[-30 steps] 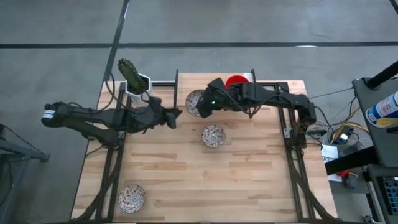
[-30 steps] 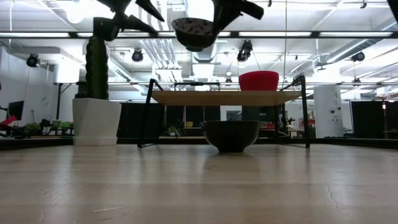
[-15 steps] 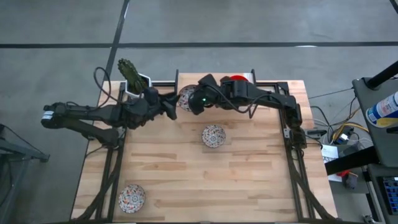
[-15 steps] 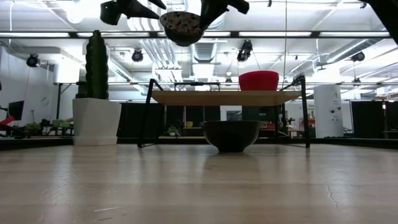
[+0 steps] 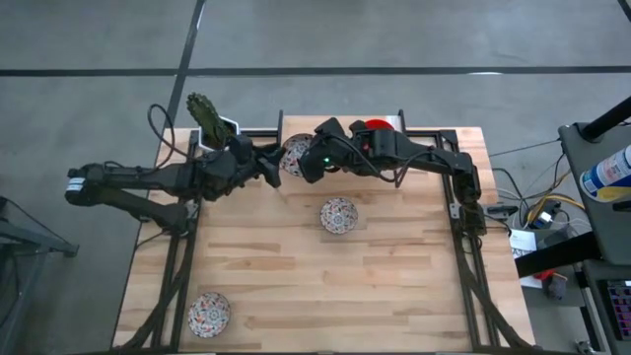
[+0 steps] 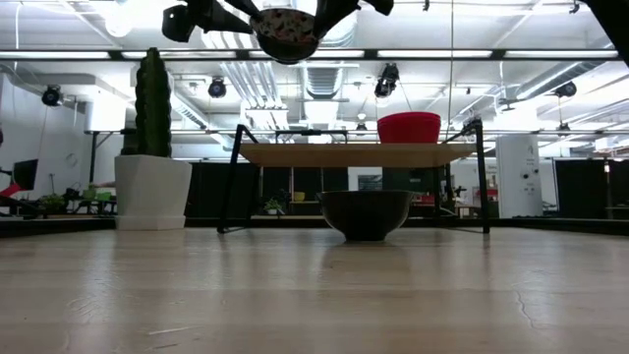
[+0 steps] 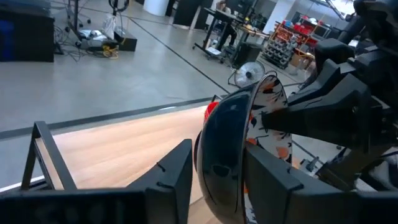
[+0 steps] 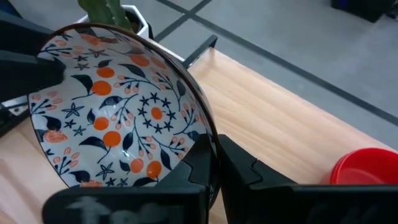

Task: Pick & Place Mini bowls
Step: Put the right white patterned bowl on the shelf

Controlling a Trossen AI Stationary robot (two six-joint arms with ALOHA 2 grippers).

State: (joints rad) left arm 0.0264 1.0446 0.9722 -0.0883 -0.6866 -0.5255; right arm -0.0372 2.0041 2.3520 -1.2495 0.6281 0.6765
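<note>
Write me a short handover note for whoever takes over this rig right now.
Right tool: shut on the rim of a floral mini bowl, held in the air near the cactus pot.
Left tool: fingers straddle the same bowl's rim; a handover looks underway.
Red bowl sits on the raised shelf.
Two floral bowls on the table: centre, near-left corner.
Left: placing those three.

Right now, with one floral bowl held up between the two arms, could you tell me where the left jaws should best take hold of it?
On the bowl's rim, opposite the right gripper, coming from the cactus side. The thin rim fits between the left fingers, one inside and one outside; the round dark belly would likely slip.
</note>
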